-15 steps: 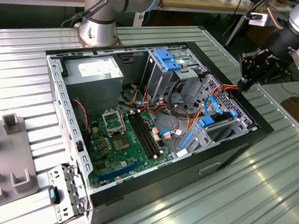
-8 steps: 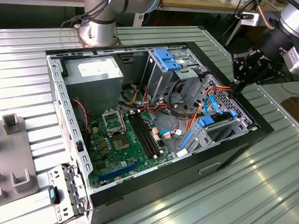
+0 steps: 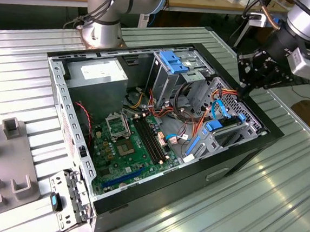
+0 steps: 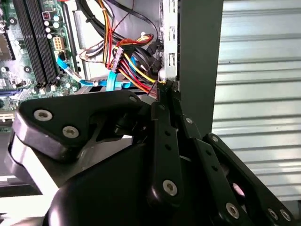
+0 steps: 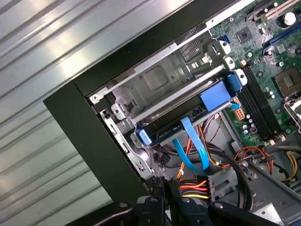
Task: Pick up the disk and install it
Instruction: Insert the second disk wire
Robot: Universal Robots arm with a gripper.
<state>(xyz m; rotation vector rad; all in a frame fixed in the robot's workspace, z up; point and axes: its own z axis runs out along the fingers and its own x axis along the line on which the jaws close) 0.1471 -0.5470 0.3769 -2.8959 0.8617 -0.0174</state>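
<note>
Sitting in case bay: dark disk [image 5: 188, 113], blue rails, end tabs.

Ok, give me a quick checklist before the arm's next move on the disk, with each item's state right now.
1. Flat dark disk with bright blue plastic rails located: ok, it lies across the drive bay of the open black computer case.
2. Gripper empty: not ok, shut on some power wires.
3. Gripper at the disk: not ok, it hangs apart from it, near the case wall.
4. Thin blue flat cable away from the disk: not ok, it hangs at the disk's edge.
5. Disk fully seated: cannot tell.
</note>
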